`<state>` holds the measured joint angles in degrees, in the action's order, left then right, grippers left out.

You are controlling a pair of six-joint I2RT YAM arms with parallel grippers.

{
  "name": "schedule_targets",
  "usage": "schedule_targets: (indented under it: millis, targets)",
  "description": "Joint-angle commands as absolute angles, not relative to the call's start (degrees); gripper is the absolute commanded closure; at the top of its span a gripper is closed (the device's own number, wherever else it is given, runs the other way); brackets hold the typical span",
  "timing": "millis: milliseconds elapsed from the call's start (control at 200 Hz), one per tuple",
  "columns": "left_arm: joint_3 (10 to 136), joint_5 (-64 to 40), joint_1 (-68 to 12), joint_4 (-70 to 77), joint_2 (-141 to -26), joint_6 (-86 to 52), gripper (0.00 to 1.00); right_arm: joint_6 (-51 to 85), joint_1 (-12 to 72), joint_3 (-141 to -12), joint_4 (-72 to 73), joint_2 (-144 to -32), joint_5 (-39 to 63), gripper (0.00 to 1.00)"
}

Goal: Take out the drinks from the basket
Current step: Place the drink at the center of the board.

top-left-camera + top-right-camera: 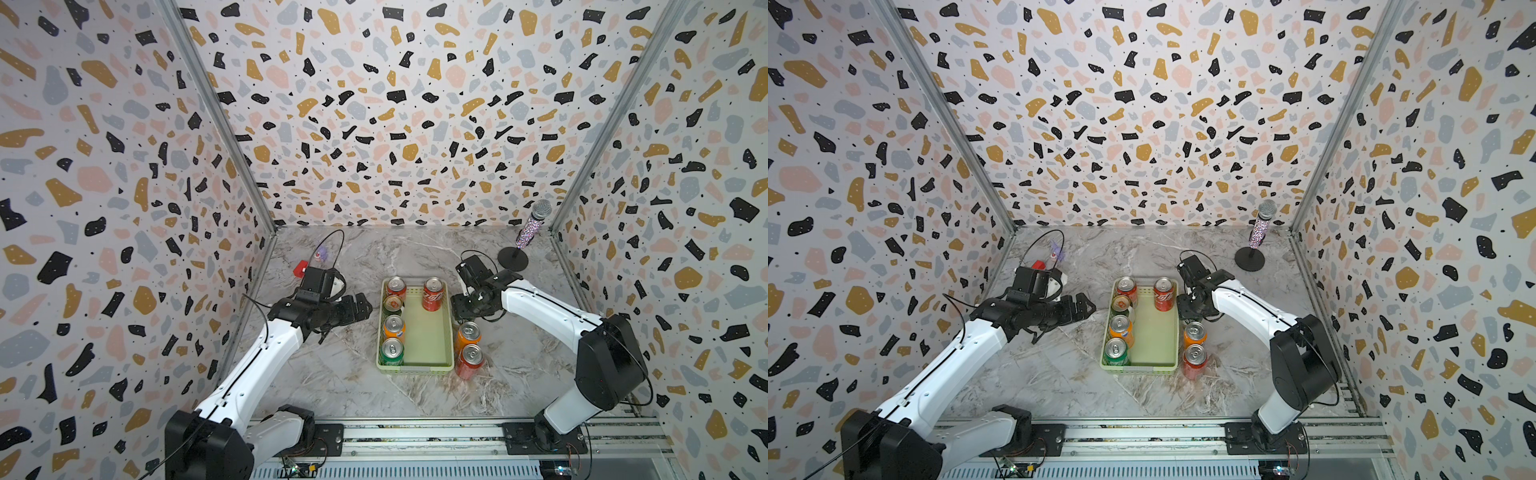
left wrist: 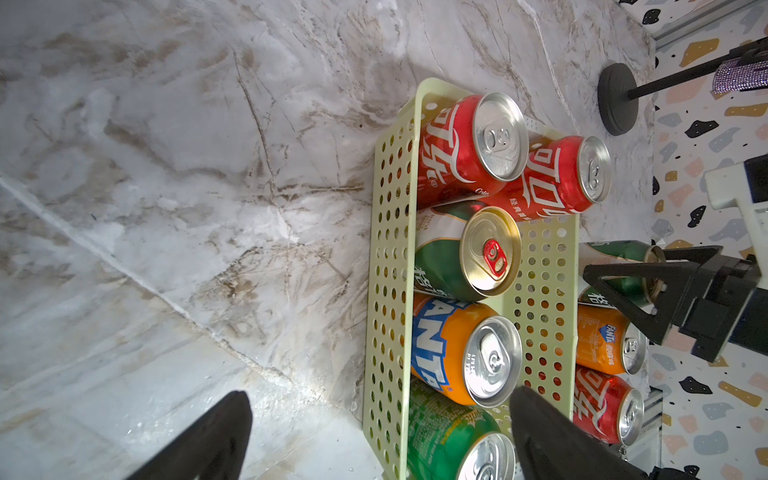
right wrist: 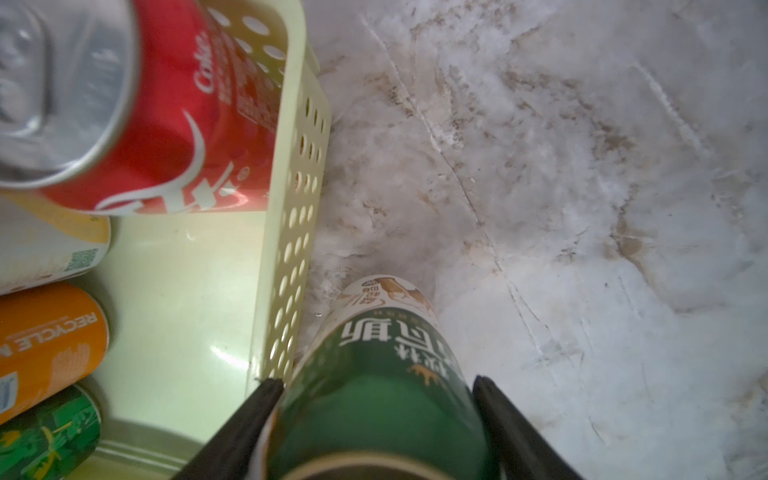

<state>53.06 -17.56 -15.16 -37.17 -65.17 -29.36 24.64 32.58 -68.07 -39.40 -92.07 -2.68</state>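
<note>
Dark green can (image 3: 386, 332), lower centre, sits clamped in my right gripper (image 3: 376, 384) just outside the basket (image 3: 291, 208), ready for set-down; left gripper (image 2: 380, 397) gapes empty.

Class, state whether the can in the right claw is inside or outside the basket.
Outside: the dark green can is beyond the basket wall, gripped by the right claw.

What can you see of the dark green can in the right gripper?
The dark green can looks like metal, with a cream band and white lettering toward its base and a gold-toned top rim. It is upright, just outside the basket wall, over the marble table. The right gripper's black fingers clamp its sides from above. Whether its base touches the table cannot be told.
</note>
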Motion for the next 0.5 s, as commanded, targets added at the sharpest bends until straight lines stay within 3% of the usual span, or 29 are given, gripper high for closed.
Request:
schedule_targets:
  millis: [0, 495]
  targets:
    - [53.1, -18.2, -15.0, -35.5, -65.3, -29.4, 0.0, 26.1, 32.6, -67.5, -37.9, -89.9, -1.8, 0.58]
    - [52.5, -18.8, -15.0, -35.0, -65.3, -29.8, 0.0, 26.5, 32.6, -65.0, -37.5, -91.1, -1.4, 0.44]
